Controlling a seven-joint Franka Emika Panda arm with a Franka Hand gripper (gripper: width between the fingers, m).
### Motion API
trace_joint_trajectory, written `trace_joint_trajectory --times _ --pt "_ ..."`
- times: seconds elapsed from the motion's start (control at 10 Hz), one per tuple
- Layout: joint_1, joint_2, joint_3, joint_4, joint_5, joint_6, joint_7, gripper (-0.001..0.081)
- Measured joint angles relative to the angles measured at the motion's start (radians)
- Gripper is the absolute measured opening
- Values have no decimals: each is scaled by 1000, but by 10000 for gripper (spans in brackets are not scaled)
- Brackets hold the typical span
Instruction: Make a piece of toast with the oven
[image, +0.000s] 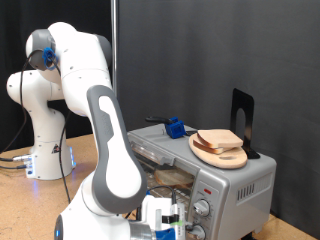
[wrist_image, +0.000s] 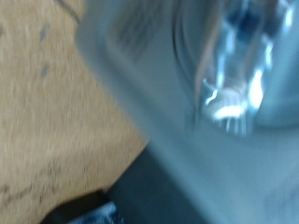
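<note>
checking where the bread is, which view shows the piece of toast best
The exterior view shows it best: the piece of toast lies on a round wooden plate on top of the oven, in full sight. The wrist view is a blurred close-up of grey metal and a shiny rounded part; no bread appears there.

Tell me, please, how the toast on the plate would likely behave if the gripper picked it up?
The toast looks thin and pale, so probably light and somewhat bendy. It lies flat on the plate atop the oven, so it likely won't roll, though it might slide. The gripper is low beside the oven's front.
</note>
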Motion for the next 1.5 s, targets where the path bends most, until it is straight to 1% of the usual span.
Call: trace_joint_trajectory --times 0.1,0.2,0.5,0.7,0.9,1.0,1.1,1.3,1.5 --pt "4 22 0 -11 -3 30 -24 795" --pt "4 25 1 -10 3 38 -59 795" --pt "2 26 4 -10 25 42 -61 795" --pt "-13 24 9 -16 50 0 -18 795" --pt "-37 7 11 -46 62 -74 36 795" --pt "-49 -7 11 -62 66 -96 49 795" --pt "-54 -23 10 -77 77 -97 57 795" --pt "-49 -42 12 -80 103 -58 83 795" --pt "-35 -43 15 -66 120 -21 87 795"
